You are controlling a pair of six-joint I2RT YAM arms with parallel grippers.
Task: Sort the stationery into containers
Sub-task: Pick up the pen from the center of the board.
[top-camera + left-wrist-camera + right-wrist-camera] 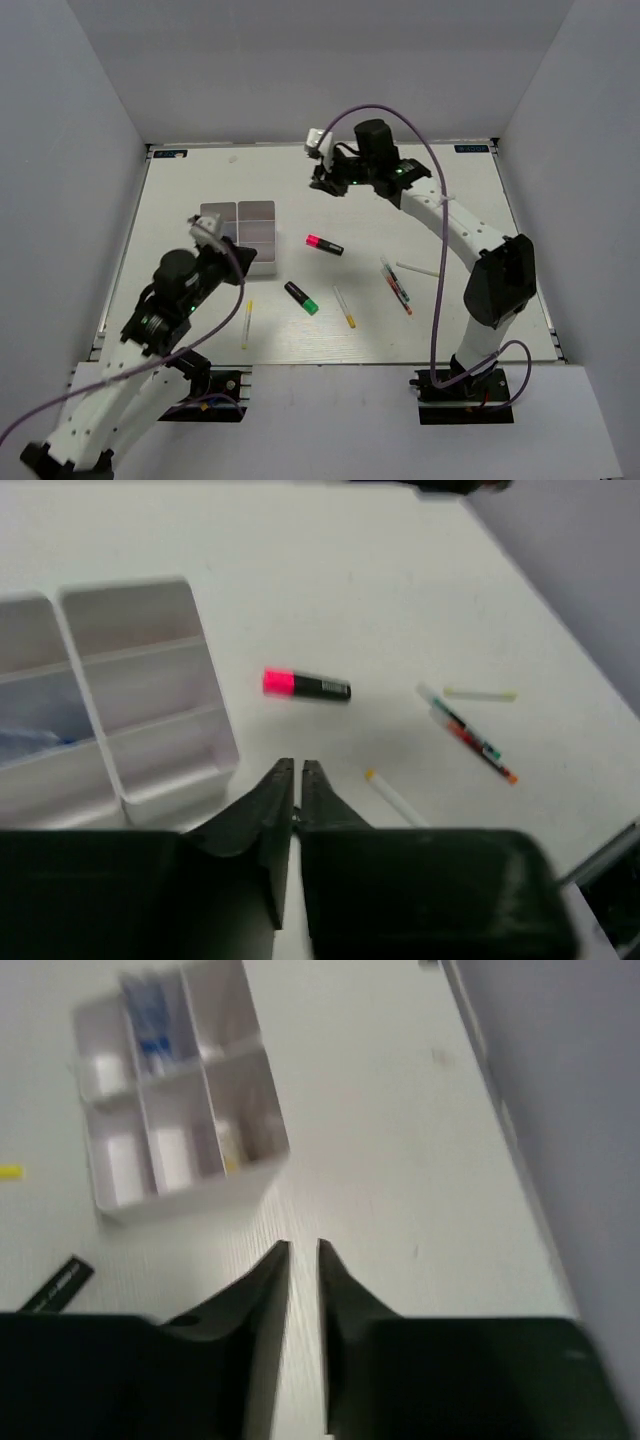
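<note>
**Inspector:** White plastic, thin-walled square containers (255,225) with partitioned compartments stand left of centre on the matte white table (460,200).

**Clerk:** And the stationery?

**Inspector:** It lies flat on the table. The stubby black highlighter with a pink end (324,245) is just right of the boxes. The black highlighter with a green end (301,297) is nearer. The thin yellow pen (247,323) and slim multicoloured pens (397,286) flank it.

**Clerk:** Grippers?

**Inspector:** The left gripper (297,770) has its dark tapered fingers pressed together, empty, over the boxes' near corner. The right gripper (303,1250) has its fingers slightly parted and holds nothing.
</note>
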